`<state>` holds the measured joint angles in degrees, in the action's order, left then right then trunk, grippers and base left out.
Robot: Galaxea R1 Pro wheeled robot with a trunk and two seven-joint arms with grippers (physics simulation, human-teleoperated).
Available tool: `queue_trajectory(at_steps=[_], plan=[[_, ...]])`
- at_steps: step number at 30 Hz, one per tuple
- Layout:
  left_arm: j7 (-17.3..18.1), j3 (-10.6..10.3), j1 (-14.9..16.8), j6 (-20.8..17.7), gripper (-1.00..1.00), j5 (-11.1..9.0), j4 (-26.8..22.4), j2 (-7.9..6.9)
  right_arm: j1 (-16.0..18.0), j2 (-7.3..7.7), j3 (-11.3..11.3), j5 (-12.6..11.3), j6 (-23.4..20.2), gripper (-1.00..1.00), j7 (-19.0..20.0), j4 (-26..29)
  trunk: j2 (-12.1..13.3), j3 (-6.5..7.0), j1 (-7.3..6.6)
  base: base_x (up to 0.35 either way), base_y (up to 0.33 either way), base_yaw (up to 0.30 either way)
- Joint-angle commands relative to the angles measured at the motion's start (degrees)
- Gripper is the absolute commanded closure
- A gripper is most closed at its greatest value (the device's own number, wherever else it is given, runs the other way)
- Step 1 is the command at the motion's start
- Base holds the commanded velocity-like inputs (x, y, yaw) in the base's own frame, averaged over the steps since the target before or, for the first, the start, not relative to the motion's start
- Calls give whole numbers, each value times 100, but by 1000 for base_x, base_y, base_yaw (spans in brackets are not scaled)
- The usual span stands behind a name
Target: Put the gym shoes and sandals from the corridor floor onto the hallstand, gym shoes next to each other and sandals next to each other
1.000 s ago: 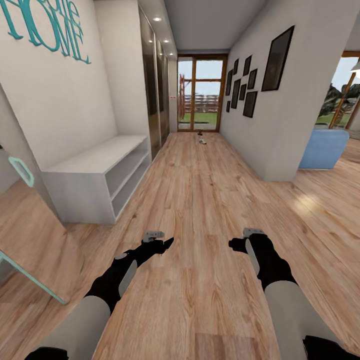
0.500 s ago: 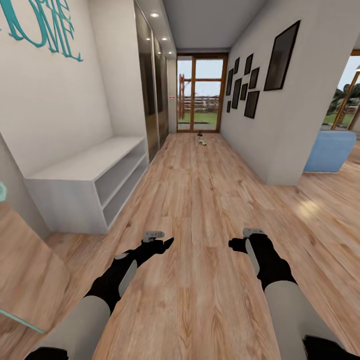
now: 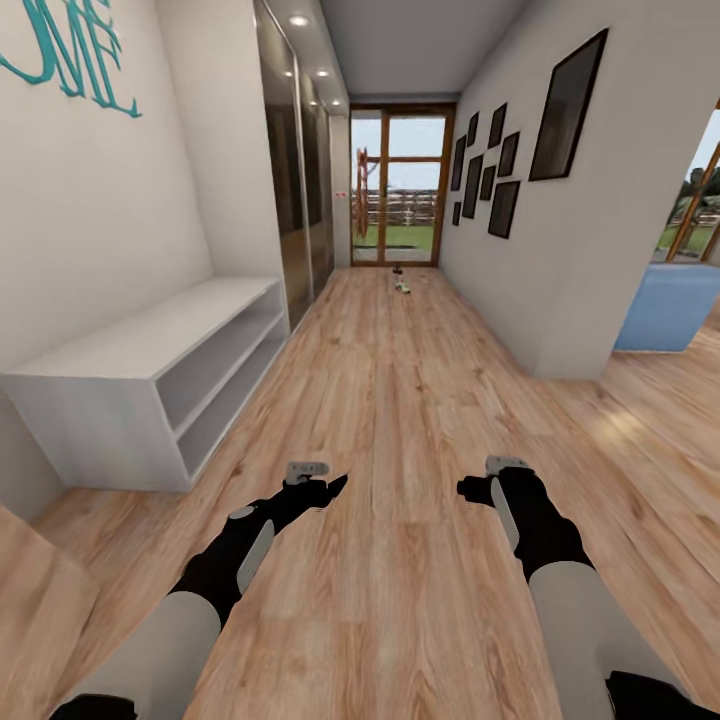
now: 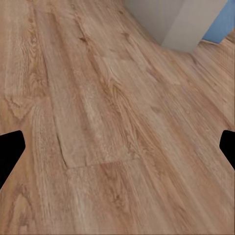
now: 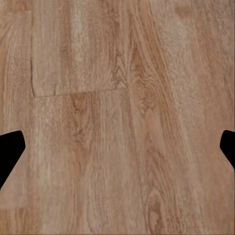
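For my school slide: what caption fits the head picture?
Robot rolling down the corridor floor, past the hallstand.

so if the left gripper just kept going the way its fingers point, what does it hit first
Most likely the light brown wood-plank corridor floor: the left gripper's open fingers frame bare planks, nothing between. The pale wall corner lies farther along, though depth is hard to judge.

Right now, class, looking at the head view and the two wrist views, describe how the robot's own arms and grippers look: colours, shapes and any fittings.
Both arms have pale grey, rounded forearm shells leading into black wrists. The left gripper and right gripper are black with pointed tips, and each carries a small grey box on top. In the wrist views the fingertips appear as plain black wedges. No cables or markings show.
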<state>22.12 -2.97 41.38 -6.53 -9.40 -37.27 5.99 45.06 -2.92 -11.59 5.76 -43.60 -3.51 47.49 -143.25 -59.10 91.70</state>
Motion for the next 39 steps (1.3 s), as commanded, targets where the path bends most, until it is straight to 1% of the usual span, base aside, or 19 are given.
queue_trajectory(at_steps=[1,27,39], plan=[[11,-2,1,-58,-100,-61,-9,-1,3,-7,-19,57,-26,-100,26,6,-2,-6,2,347,-167,0],[11,-2,1,-58,-100,-62,-9,-1,3,-6,-19,57,-26,-100,26,6,-2,-6,2,347,-167,0],[11,-2,1,-58,-100,-62,-9,-4,3,-4,-19,57,-26,-100,26,6,-2,-6,2,347,-108,0]])
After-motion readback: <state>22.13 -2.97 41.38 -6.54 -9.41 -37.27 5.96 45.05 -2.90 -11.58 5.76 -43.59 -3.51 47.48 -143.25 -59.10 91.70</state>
